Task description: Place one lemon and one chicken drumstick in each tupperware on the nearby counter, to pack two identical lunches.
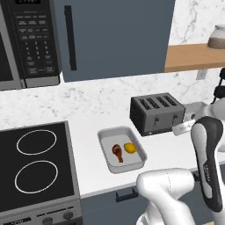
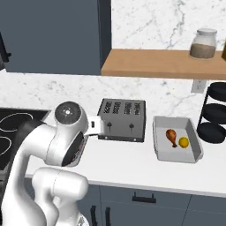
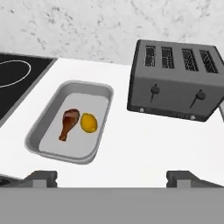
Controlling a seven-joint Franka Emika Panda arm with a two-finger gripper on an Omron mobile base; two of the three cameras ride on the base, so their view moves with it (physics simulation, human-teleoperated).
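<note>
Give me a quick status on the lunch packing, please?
Pincer open, empty, above the counter. Left tupperware holds one chicken drumstick and one lemon; right tupperware likewise packed. Toaster between them, nothing blocking.

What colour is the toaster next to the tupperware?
Dark grey toaster, clearest in the hand view.

Bare counter (image 3: 144, 144) in front of toaster (image 3: 177, 81) and right of tupperware (image 3: 41, 131): open lane for gripper (image 3: 111, 177), fingers spread wide. Toaster blocks straight reach toward back wall. Second tupperware (image 2: 176, 154) hemmed between toaster and black tiered rack (image 2: 214, 114). Wooden shelf (image 2: 163, 64) and upper cabinet (image 1: 114, 37) cap headroom. Cooktop (image 1: 35, 165) flat, low
</note>
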